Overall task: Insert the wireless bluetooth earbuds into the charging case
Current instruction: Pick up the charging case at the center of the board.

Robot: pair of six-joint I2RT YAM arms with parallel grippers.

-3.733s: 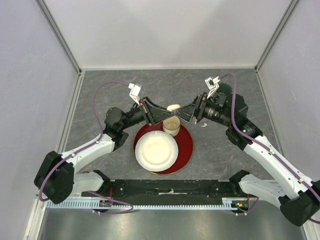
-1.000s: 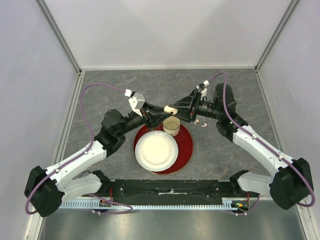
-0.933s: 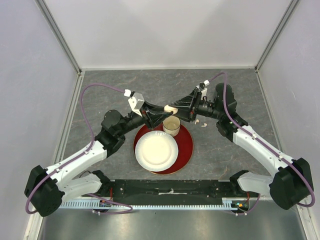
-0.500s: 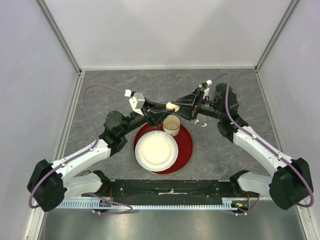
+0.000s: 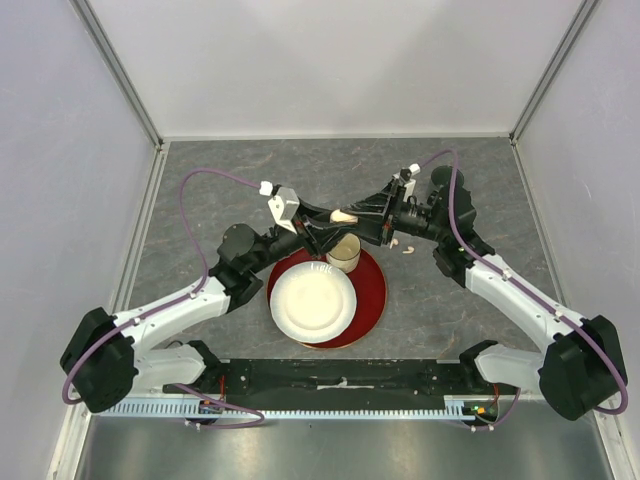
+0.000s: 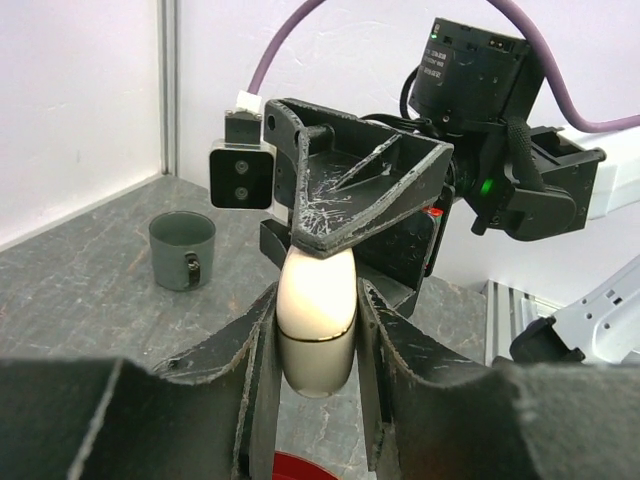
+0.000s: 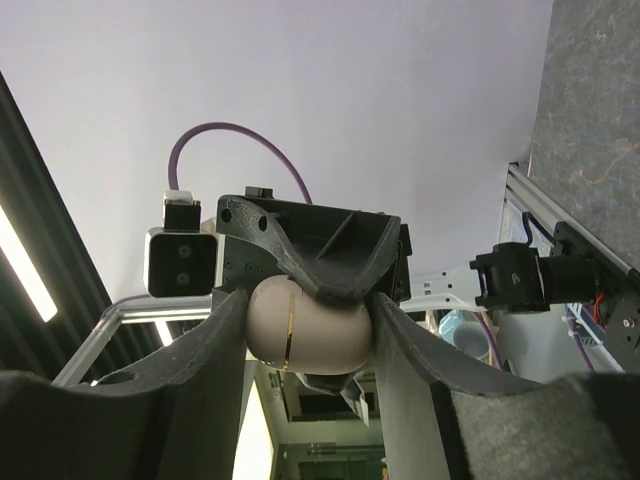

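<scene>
Both pincers are clamped on the same cream case (image 5: 343, 215). The left pincer (image 6: 317, 340) and right pincer (image 7: 308, 335) meet tip to tip, holding it up off the table (image 5: 200, 180). The paper cup (image 5: 343, 253) sits just below their tips. The white earbuds (image 5: 405, 246) are lying on the table beside the right pincer's wrist, not in the case.

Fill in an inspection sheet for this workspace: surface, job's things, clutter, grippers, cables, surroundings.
Surface: grey stone-patterned table; no spills seen.
Job's things: cream charging case, lid closed, held off the table; white earbuds lying on the table; black earbuds not seen.
Clutter: red tray bearing white plate and paper cup; grey mug.
Grippers: left gripper and right gripper both clamp the case.
Cables: purple cables loop above each arm.
Surroundings: white walls, metal frame.
</scene>
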